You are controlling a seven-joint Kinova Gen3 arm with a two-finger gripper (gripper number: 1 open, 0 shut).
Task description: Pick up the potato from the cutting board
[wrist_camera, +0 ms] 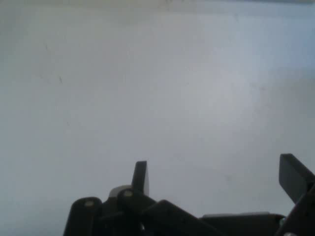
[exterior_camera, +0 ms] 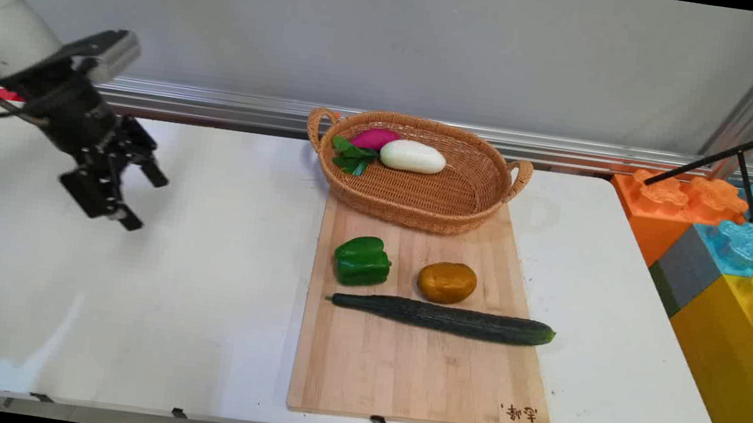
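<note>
Here we saw the black two-finger gripper (exterior_camera: pixel 142 199) hanging empty, fingers spread apart, over the white table (exterior_camera: pixel 122 295). The green bell pepper (exterior_camera: pixel 362 261) lay close to the cucumber on the long bamboo cutting board (exterior_camera: pixel 414 374).

red vegetable (exterior_camera: pixel 372 138): partly behind white one (exterior_camera: pixel 413 156) | toy blocks (exterior_camera: pixel 734 284): cut by right edge

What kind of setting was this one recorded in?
Probably a lab tabletop dressed as a kitchen: a white table with a cutting board of vegetables, oversized toy blocks beside it, and a tripod leg.
</note>
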